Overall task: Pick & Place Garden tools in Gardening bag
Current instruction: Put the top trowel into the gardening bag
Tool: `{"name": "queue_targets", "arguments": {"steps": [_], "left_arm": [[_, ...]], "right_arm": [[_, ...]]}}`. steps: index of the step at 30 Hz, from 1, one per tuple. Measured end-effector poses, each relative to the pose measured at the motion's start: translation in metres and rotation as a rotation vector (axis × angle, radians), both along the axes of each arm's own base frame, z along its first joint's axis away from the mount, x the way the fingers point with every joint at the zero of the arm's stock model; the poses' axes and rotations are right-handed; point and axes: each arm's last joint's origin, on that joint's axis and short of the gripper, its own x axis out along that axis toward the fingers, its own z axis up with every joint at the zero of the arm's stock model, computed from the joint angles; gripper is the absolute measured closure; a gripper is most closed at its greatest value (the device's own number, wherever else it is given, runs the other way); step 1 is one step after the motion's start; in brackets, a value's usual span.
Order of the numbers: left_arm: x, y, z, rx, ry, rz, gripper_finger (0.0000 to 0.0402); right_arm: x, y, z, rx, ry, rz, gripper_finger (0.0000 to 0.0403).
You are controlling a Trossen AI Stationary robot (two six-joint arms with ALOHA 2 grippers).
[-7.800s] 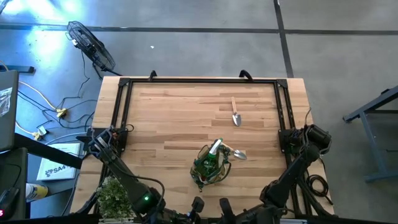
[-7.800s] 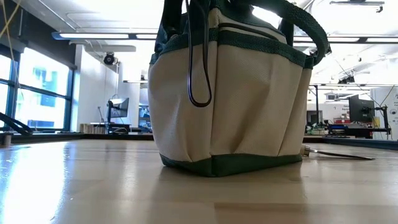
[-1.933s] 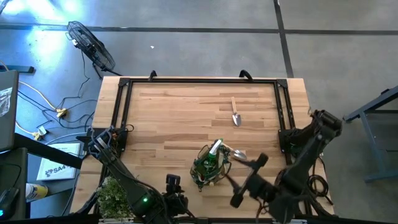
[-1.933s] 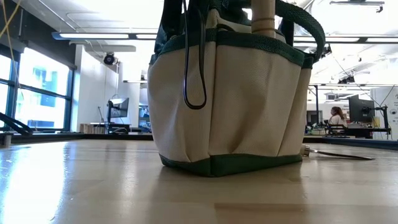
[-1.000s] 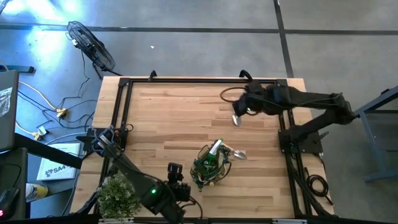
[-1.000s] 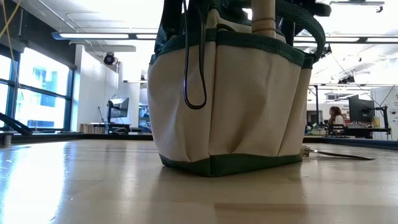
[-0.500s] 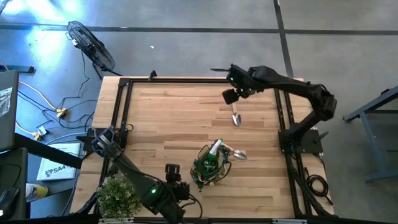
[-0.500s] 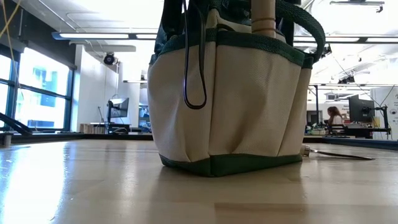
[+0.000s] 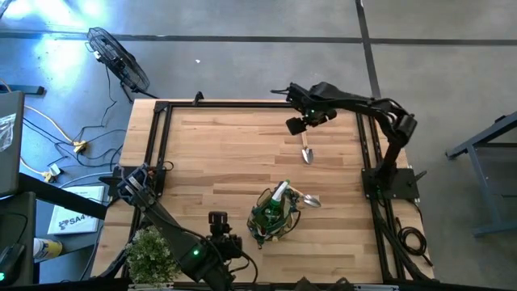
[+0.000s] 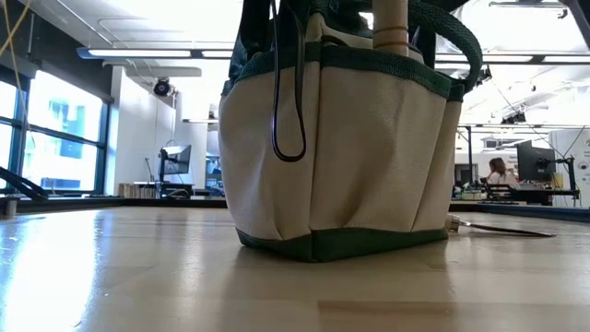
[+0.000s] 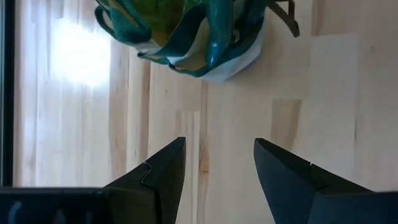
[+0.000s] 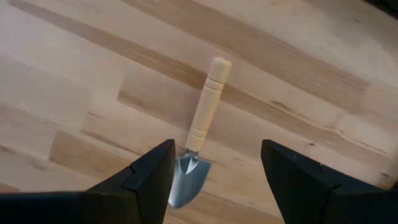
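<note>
A bushy plant (image 9: 151, 252) stands at the near left corner of the wooden table (image 9: 226, 153), beside the left arm, and a floor fan (image 9: 118, 58) lies on the concrete beyond the far left corner; nothing lies between the loose trowel (image 9: 306, 146) and the gardening bag (image 9: 275, 213), which are well apart. The bag sits near the table's front centre with a wooden handle (image 10: 391, 27) sticking up from it and another metal blade (image 9: 310, 201) just beside it; the right gripper (image 9: 303, 122) hovers over the trowel's handle with its fingers (image 12: 146, 176) spread and empty; the left gripper (image 9: 220, 242) waits near the bag, fingers (image 11: 158, 177) parted and empty. Behind is a bright workshop, with a seated person (image 10: 499, 171) far off.
</note>
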Motion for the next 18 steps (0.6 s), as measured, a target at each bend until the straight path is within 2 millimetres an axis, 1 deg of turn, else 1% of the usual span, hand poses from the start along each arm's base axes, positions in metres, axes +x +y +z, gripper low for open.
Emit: {"name": "queue_targets", "arguments": {"steps": [6, 10, 14, 18], "left_arm": [[-0.001, 0.002, 0.000, 0.031, 0.001, 0.008, 0.0220], [-0.002, 0.004, 0.000, 0.051, 0.005, 0.017, 0.0220], [-0.004, 0.005, -0.010, 0.072, 0.027, 0.023, 0.0220], [-0.004, 0.005, -0.012, 0.077, 0.033, 0.024, 0.0220]], "right_arm": [[0.008, -0.005, -0.022, 0.050, 0.034, 0.066, 0.0174], [0.011, -0.005, -0.029, 0.062, 0.053, 0.070, 0.0174], [0.009, -0.004, -0.040, 0.072, 0.041, 0.046, 0.0174], [0.004, -0.001, -0.055, 0.098, 0.050, 0.001, 0.0174]]}}
